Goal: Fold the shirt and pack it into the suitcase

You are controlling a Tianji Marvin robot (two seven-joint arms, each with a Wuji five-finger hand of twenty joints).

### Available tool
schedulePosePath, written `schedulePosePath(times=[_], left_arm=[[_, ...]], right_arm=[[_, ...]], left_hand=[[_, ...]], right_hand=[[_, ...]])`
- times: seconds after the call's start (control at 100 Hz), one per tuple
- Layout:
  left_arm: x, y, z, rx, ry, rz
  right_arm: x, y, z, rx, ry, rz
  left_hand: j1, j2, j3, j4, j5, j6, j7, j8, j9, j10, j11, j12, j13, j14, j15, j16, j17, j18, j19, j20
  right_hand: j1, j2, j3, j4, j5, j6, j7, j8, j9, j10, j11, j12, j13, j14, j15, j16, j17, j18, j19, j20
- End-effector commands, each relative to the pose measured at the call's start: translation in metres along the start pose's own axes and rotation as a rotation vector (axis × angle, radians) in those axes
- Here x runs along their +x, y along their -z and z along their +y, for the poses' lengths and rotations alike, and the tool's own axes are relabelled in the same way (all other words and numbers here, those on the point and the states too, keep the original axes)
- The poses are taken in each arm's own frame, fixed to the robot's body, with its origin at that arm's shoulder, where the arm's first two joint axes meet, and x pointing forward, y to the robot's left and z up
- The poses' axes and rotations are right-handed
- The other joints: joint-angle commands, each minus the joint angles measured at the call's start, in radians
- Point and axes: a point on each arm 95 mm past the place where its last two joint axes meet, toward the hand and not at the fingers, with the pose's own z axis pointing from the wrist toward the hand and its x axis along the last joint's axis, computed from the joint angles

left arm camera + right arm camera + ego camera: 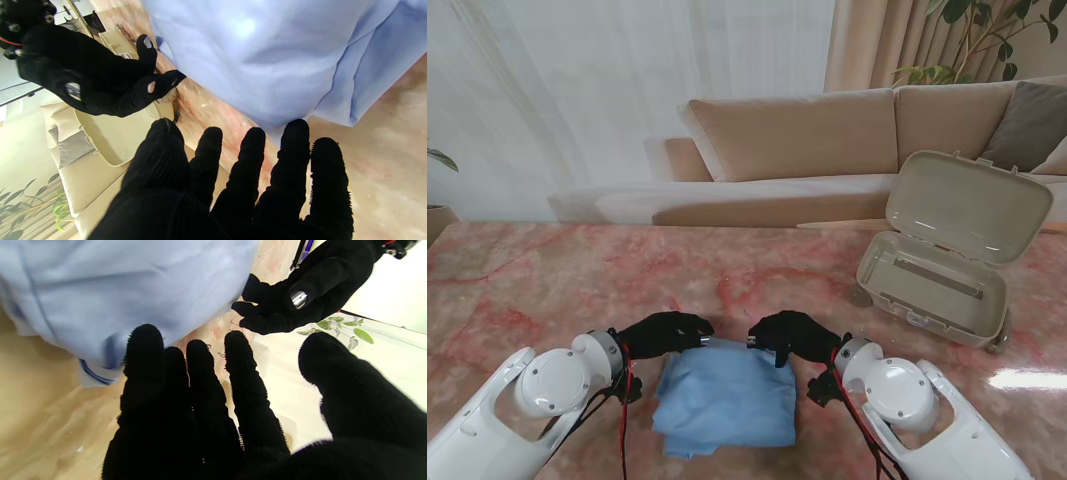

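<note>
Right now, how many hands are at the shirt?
2. The left hand is at the far left corner of the folded blue shirt, the right hand at its far right corner. Both have fingers spread, holding nothing. None hidden.

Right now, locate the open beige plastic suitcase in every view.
Stand view: the open beige plastic suitcase sits on the pink marble table, far right, lid up.
Left wrist view: behind the right hand, suitcase.
Right wrist view: not identifiable.
Shared landmark: folded light blue shirt.
</note>
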Motion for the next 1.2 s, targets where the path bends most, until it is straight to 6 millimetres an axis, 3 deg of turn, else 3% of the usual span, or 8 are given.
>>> schedulePosePath(times=[0.0,0.22,0.26,0.37,0.42,0.48,0.61,1.19], left_arm=[[0.003,0.001,-0.001,0.025,0.002,0.008],[0.009,0.015,-0.011,0.153,-0.003,0.007],[0.009,0.019,-0.012,0.178,-0.007,0.004],[0.007,0.029,-0.014,0.232,-0.009,-0.015],[0.005,0.033,-0.015,0.254,-0.007,-0.023],[0.003,0.036,-0.016,0.274,-0.002,-0.03],[-0.001,0.04,-0.018,0.302,0.006,-0.042],[-0.02,0.043,-0.015,0.338,0.04,-0.08]], right_arm=[[0.004,0.006,-0.001,0.009,-0.011,0.009],[0.024,0.017,0.029,-0.133,0.056,0.017],[0.026,0.019,0.037,-0.164,0.077,0.005],[0.028,0.023,0.064,-0.273,0.139,-0.045],[0.027,0.024,0.076,-0.321,0.177,-0.079],[0.023,0.026,0.091,-0.362,0.22,-0.124],[0.012,0.029,0.115,-0.437,0.274,-0.211],[-0.04,0.042,0.158,-0.488,0.504,-0.448]], left_hand=[[-0.025,0.032,-0.032,0.014,0.001,-0.008,0.007,0.01,-0.006,-0.007,-0.017,-0.009,-0.02,0.025,-0.02,-0.013,-0.011,0.019,0.013,0.004],[-0.028,0.029,-0.033,0.014,-0.01,-0.014,0.002,0.008,-0.023,-0.003,-0.026,-0.015,-0.03,0.02,-0.031,-0.018,-0.018,0.017,0.003,0.001],[-0.028,0.028,-0.033,0.014,-0.01,-0.014,0.001,0.008,-0.025,-0.003,-0.029,-0.016,-0.032,0.019,-0.033,-0.02,-0.018,0.018,0.002,0.0],[-0.029,0.026,-0.032,0.014,-0.006,-0.014,0.001,0.007,-0.023,-0.003,-0.032,-0.018,-0.032,0.021,-0.037,-0.022,-0.02,0.019,-0.004,-0.002],[-0.029,0.025,-0.032,0.014,-0.004,-0.014,0.0,0.007,-0.023,-0.003,-0.033,-0.019,-0.032,0.021,-0.038,-0.023,-0.02,0.019,-0.005,-0.003],[-0.03,0.024,-0.032,0.014,-0.004,-0.016,-0.002,0.006,-0.021,-0.003,-0.034,-0.02,-0.031,0.02,-0.039,-0.024,-0.019,0.019,-0.006,-0.004],[-0.029,0.024,-0.032,0.014,-0.006,-0.016,-0.005,0.006,-0.025,-0.004,-0.037,-0.021,-0.036,0.019,-0.043,-0.026,-0.022,0.02,-0.009,-0.005],[-0.031,0.021,-0.032,0.014,0.001,-0.02,-0.004,0.007,-0.022,-0.009,-0.04,-0.022,-0.037,0.016,-0.049,-0.03,-0.029,0.019,-0.028,-0.014]], right_hand=[[0.002,0.012,-0.032,0.051,0.028,-0.021,0.004,0.017,0.019,0.007,-0.006,0.011,0.022,0.05,0.011,0.023,-0.228,0.171,-0.305,-0.021],[-0.001,-0.016,-0.018,0.049,0.025,-0.019,-0.001,0.016,0.029,0.006,-0.002,0.012,0.057,0.052,0.032,0.034,-0.296,0.213,-0.257,0.104],[-0.007,-0.029,-0.001,0.043,0.017,-0.016,-0.007,0.015,0.023,0.003,-0.002,0.011,0.058,0.051,0.033,0.036,0.208,-0.302,0.135,0.27],[-0.014,-0.107,0.057,0.027,-0.014,-0.01,-0.024,0.013,-0.001,0.001,0.007,0.009,0.069,0.044,0.051,0.044,-0.254,0.223,-0.319,0.1],[-0.021,-0.15,0.102,0.006,-0.029,-0.004,-0.033,0.013,-0.014,0.001,0.019,0.005,0.072,0.043,0.066,0.049,0.315,-0.438,0.169,0.265],[-0.015,-0.197,0.132,0.002,-0.058,0.003,-0.045,0.011,-0.04,0.002,0.023,0.006,0.065,0.035,0.068,0.049,0.344,-0.529,0.193,0.239],[-0.018,-0.294,0.213,-0.022,-0.118,0.025,-0.08,0.007,-0.116,0.005,0.05,-0.005,0.02,0.02,0.066,0.033,-0.251,0.163,-0.31,0.028],[-0.031,-0.429,0.198,-0.085,-0.229,0.05,-0.164,-0.022,-0.289,-0.01,0.046,-0.044,-0.167,-0.046,-0.008,-0.059,-0.508,0.014,-0.122,-0.166]])
